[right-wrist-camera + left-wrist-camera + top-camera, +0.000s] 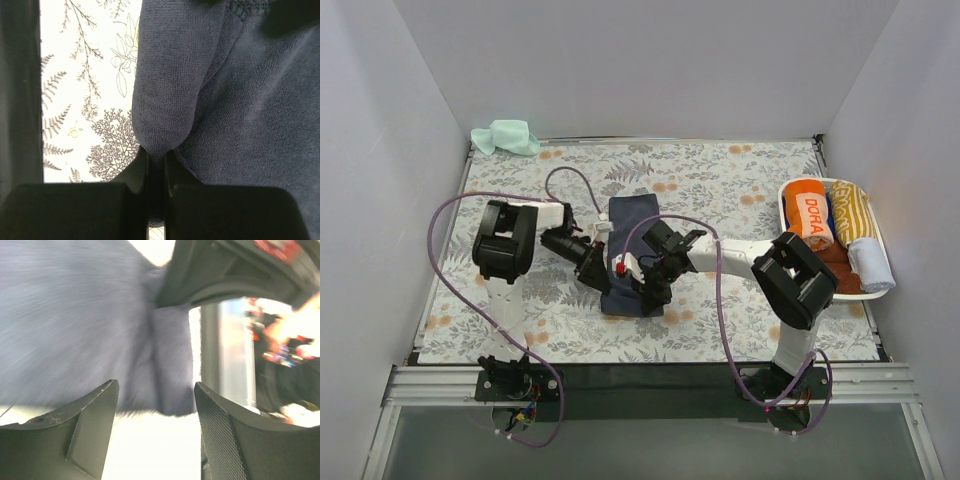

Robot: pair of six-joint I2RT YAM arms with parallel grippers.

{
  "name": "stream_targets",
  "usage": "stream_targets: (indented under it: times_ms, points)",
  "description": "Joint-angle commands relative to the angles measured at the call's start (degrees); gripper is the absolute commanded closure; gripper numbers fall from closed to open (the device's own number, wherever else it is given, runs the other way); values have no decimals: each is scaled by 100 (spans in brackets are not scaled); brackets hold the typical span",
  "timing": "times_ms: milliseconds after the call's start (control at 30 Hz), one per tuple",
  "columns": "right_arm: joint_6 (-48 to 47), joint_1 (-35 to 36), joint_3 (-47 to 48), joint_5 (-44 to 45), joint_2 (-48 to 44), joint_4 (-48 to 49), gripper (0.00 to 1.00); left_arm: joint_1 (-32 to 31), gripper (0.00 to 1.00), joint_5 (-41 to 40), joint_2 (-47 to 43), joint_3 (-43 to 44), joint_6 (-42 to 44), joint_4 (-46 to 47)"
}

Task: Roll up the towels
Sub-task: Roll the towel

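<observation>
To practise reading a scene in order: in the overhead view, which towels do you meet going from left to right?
mint green towel → dark navy towel → orange lettered towel → yellow-striped towel

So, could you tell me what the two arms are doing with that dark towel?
They are working on the dark navy towel mid-table. The right end effector is shut, pinching a fold of it; the left end effector is open beside the cloth, gripping nothing. An orange towel and others sit rolled in the white basket, and a mint green towel lies at the far left corner.
</observation>
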Motion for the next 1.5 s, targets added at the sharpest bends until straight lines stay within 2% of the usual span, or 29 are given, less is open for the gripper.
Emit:
stream_targets:
  times_ms: [0, 167, 200, 233, 267, 300, 333, 367, 400, 467, 500, 533, 600, 767, 967, 1067, 1100, 1133, 1233, 1300, 1333, 1467]
  points:
    - [48, -142, 97, -726, 596, -1072, 99, 837, 41, -236, -641, 18, 178, 780]
    - [83, -405, 598, -1070, 1193, -1458, 99, 1349, 41, -217, -1756, -332, 125, 1102]
    - [83, -440, 686, -1183, 1299, -1564, 99, 1349, 41, -505, -2028, -507, 125, 1270]
    - [5, -476, 817, -1237, 1535, -1687, 99, 1341, 40, -656, -2683, -944, 47, 1524]
    - [-14, -546, 1018, -1298, 1650, -1949, 99, 1323, 38, -840, -3064, -1253, -206, 2187]
    - [-40, -581, 1116, -1438, 1869, -2047, 99, 1218, 38, -1251, -3442, -1534, -243, 2464]
    - [-66, -651, 1195, -1500, 1967, -2144, 99, 1078, 38, -1507, -4159, -1789, -278, 2736]
    - [-93, -687, 1292, -1570, 2046, -2250, 99, 911, 38, -1832, -4506, -2366, -305, 3261]
    - [-102, -730, 1328, -1710, 2186, -2277, 99, 431, 37, -2444, -5179, -2633, -410, 3527]
    - [-84, -844, 1372, -1799, 2310, -2329, 99, -107, 37, -3115, -5825, -3466, -515, 4351]
    - [-58, -880, 1416, -1887, 2424, -2330, 99, -640, 36, -3344, -6385, -3740, -516, 4582]
    - [-32, -959, 1433, -1914, 2468, -2321, 99, -889, 31, -3817, -6625, -3961, -525, 4846]
    - [21, -1038, 1469, -1984, 2582, -2303, 99, -1573, 30, -4197, -6986, -4408, -472, 5357]
    - [109, -1118, 1539, -1984, 2723, -2277, 99, -2394, 32, -4743, -6664, -4578, -595, 6103]
    - [232, -1161, 1636, -2010, 2855, -2259, 99, -3150, 37, -4858, -5978, -4613, -622, 6720]
    - [311, -1240, 1653, -2089, 2899, -2233, 99, -3317, 49, -4788, -5670, -4657, -516, 6694]
    - [338, -1267, 1645, -2098, 2899, -2216, 99, -3335, 58, -4719, -5513, -4657, -455, 6642]
    - [364, -1284, 1644, -2107, 2891, -2198, 99, -3327, 63, -4674, -5433, -4657, -455, 6598]
    - [461, -1328, 1627, -2064, 2812, -2145, 99, -3335, 76, -4403, -4951, -4421, -550, 6151]
    - [574, -1346, 1610, -1932, 2628, -2119, 97, -3327, 80, -4043, -4469, -4001, -499, 5414]
    - [610, -1364, 1592, -1888, 2540, -2093, 79, -3327, 84, -3728, -4318, -3868, -499, 5167]
    - [909, -1609, 1434, -1563, 1872, -1864, 46, -3256, 96, -3059, -3772, -3401, -507, 4148]
